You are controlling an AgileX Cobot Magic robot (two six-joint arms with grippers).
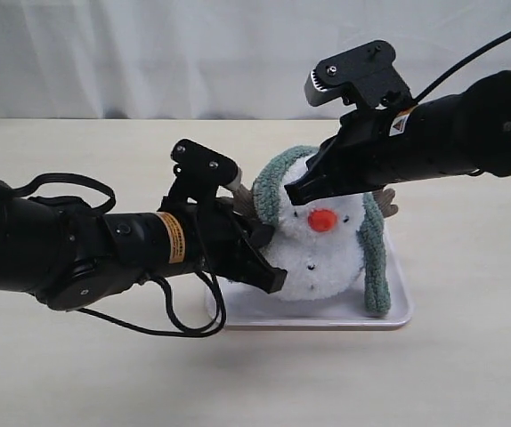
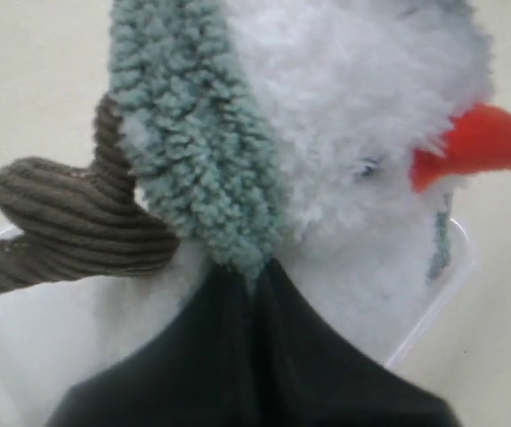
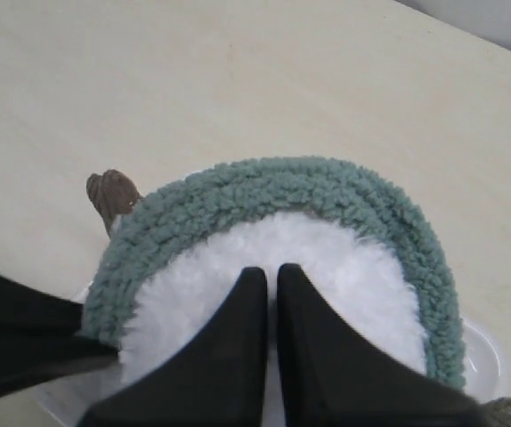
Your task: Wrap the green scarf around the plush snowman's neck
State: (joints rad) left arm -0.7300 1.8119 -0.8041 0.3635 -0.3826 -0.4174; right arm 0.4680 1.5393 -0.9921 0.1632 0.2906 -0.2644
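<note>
The plush snowman (image 1: 327, 253) sits upright in a pale tray (image 1: 398, 311), its orange nose (image 1: 323, 219) facing the camera. The green scarf (image 1: 376, 258) arches over and behind its head; one end hangs down its left side to the tray. My left gripper (image 1: 273, 277) is at the snowman's right side, shut on the other scarf end (image 2: 255, 258). Beside that strip (image 2: 193, 142) a brown twig arm (image 2: 68, 222) sticks out. My right gripper (image 3: 271, 276) is shut, its tips hovering over the white head (image 3: 344, 267) just inside the scarf's arc (image 3: 273, 182).
The tray lies on a cream table (image 1: 77, 374) with a white curtain (image 1: 149, 53) behind. Both black arms converge over the tray from left and right. A second twig arm (image 1: 385, 203) shows behind the snowman's left side.
</note>
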